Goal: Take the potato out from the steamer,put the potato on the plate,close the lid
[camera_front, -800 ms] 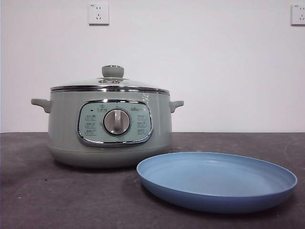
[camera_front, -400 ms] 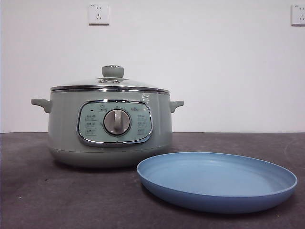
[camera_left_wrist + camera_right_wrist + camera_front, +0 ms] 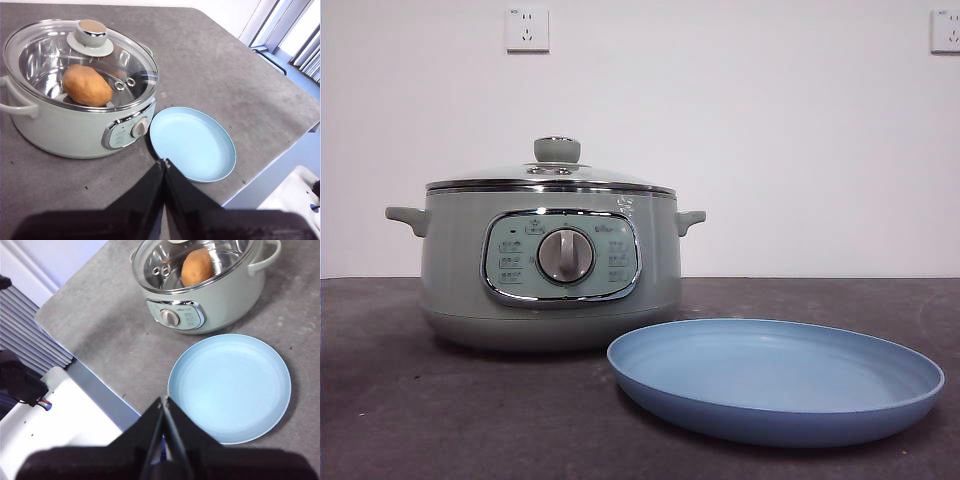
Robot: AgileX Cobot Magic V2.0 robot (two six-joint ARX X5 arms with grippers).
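While the domed glass lid [image 3: 80, 62] covers the sage-green steamer [image 3: 550, 265], both end effectors—left [image 3: 164, 162], right [image 3: 164, 399]—wait pressed together; its smooth knob [image 3: 92, 31] is likely the only grip, the glass fragile.

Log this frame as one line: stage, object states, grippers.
stage: not started | lid: on steamer | potato: inside | plate: bare | left gripper: shut, away | right gripper: shut, away

- The steamer [image 3: 550, 265] is standing on the dark counter [image 3: 440, 420], its dial facing forward.
- The lid [image 3: 552, 172] is sitting closed on top.
- The plate [image 3: 775, 380] is lying bare just beside it, nearer the camera.
- Two wall sockets [image 3: 527, 29] are showing behind.
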